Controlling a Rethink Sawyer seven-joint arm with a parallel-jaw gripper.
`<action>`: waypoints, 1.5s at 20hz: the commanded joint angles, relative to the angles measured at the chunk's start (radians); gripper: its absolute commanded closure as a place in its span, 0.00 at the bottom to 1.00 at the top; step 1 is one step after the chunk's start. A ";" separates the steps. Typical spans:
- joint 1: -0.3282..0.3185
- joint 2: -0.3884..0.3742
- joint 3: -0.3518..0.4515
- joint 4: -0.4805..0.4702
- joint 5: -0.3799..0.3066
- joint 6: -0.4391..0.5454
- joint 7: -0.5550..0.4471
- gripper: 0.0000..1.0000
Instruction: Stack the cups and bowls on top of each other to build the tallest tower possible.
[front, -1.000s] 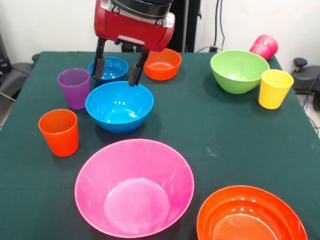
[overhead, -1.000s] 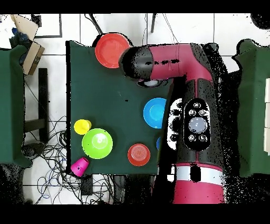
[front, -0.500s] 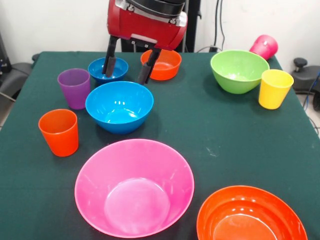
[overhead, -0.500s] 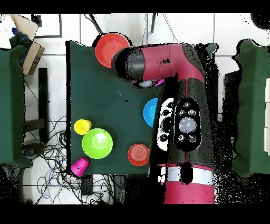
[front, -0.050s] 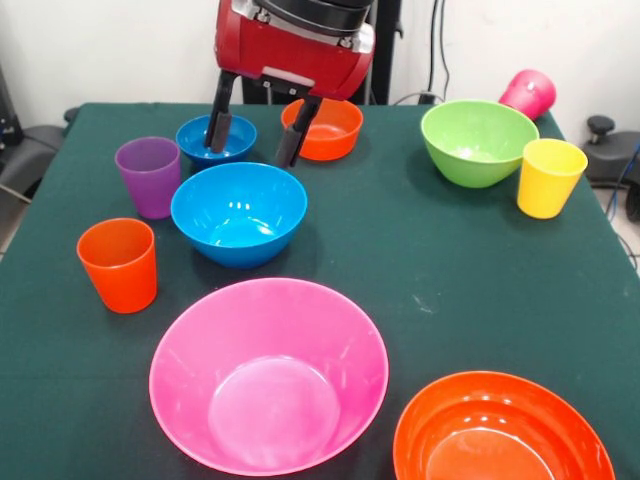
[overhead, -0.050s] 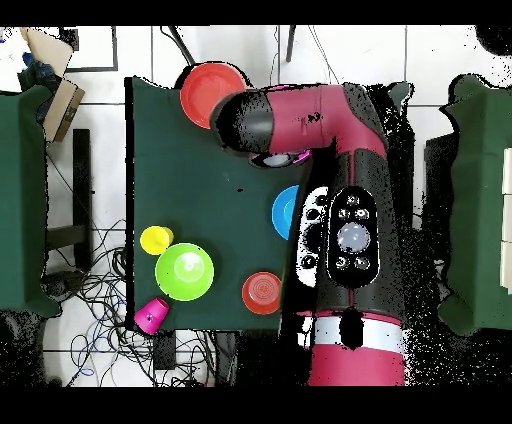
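- Front view: the gripper has slid a little to the picture's right since a second ago, and has hardly stirred in the last half second; its fingers hang spread and empty, one before the small blue bowl, the other before the small orange bowl; nothing was carried off, so I judge no stacking has begun.
- Same view, taking the medium blue bowl as the landmark: the purple cup stands just beside it on the picture's left; the orange cup sits nearer the camera on that side; the big pink bowl lies in front of it, with the large orange bowl well off toward the bottom right; the green bowl, yellow cup and tipped magenta cup are well apart across the table.
- In the way: the purple cup crowds any grasp on the blue bowl's left rim, I reckon; every piece is single and upright bar the magenta cup.
- Overhead view: the arm covers most of the medium blue bowl, leaving a sliver; the gripper itself is hidden under it; the green bowl, yellow cup, magenta cup and small orange bowl show clear, the large orange bowl only in part; the rest lies beneath the arm.
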 joint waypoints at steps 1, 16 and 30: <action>-0.015 0.066 0.064 0.142 0.026 -0.059 0.016 0.00; -0.018 0.079 0.067 0.142 0.043 -0.072 0.005 0.00; -0.008 0.070 0.063 0.117 0.028 -0.038 -0.023 0.00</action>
